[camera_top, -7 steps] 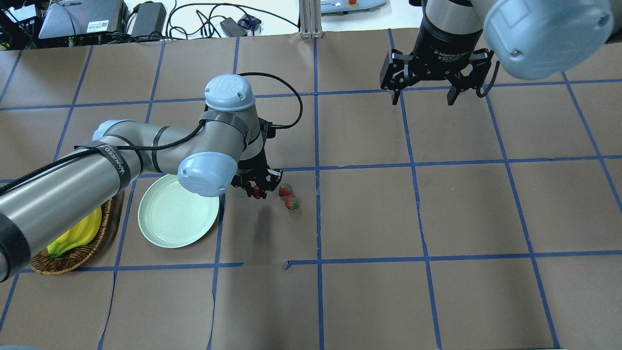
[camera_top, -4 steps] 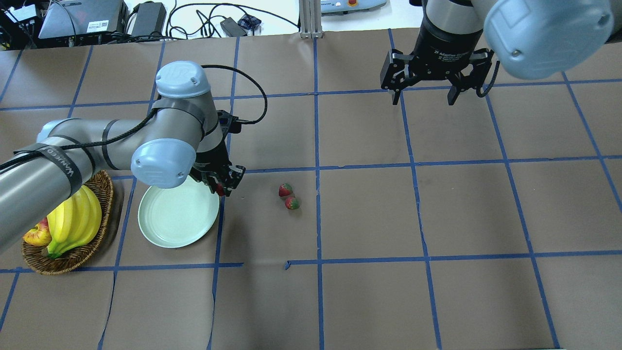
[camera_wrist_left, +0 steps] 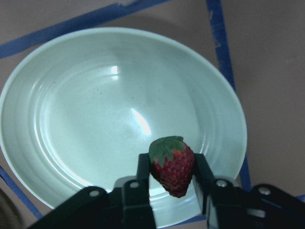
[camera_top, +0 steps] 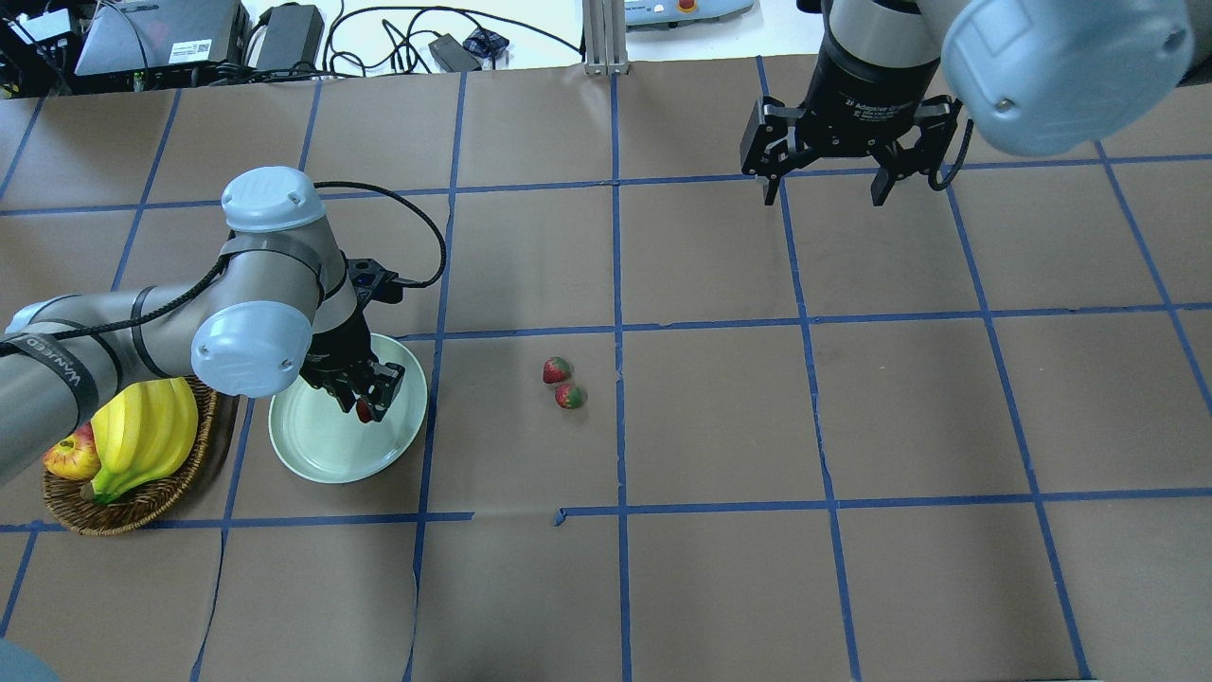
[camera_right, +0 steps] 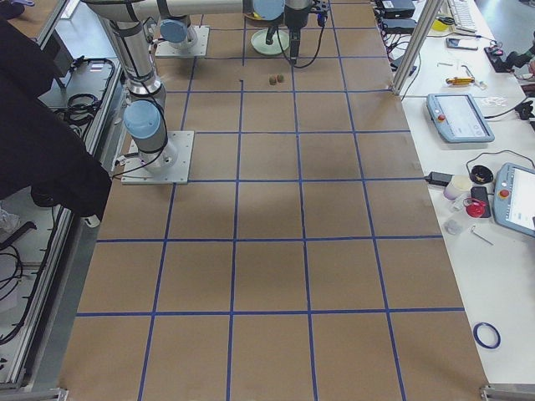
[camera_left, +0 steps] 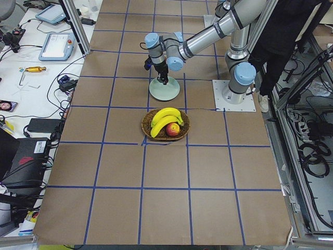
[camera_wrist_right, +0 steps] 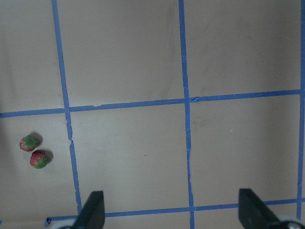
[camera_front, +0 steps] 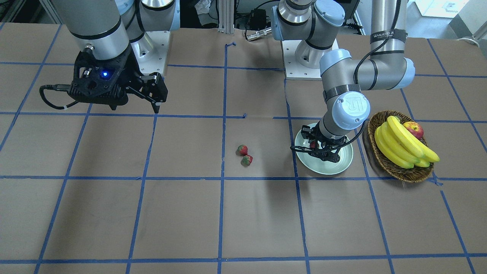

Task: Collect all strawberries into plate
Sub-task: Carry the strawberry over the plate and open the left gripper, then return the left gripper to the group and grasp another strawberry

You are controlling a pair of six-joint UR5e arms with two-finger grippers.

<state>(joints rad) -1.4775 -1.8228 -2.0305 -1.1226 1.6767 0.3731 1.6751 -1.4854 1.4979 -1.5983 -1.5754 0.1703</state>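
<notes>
- My left gripper hangs over the plate, its jaws opening to release one strawberry, leafy cap up.
- In the left wrist view that berry sits above the plate's inner slope, close to the rim rather than over the centre.
- The plate has nothing else on it.
- Two more strawberries lie on the table well apart from the plate. They are on the side away from the wicker basket and touch, or nearly touch, each other.
- My right gripper hovers far from the plate, jaws spread and holding nothing.
- Risk, as I judge it: letting go this near the rim, on a glossy shallow plate, could send the berry rolling over the low edge.
- Lowering off-centre could also press a finger on the rim and tip or slide the plate.
- Later, closing on one of the paired berries may knock its neighbour further away.
</notes>
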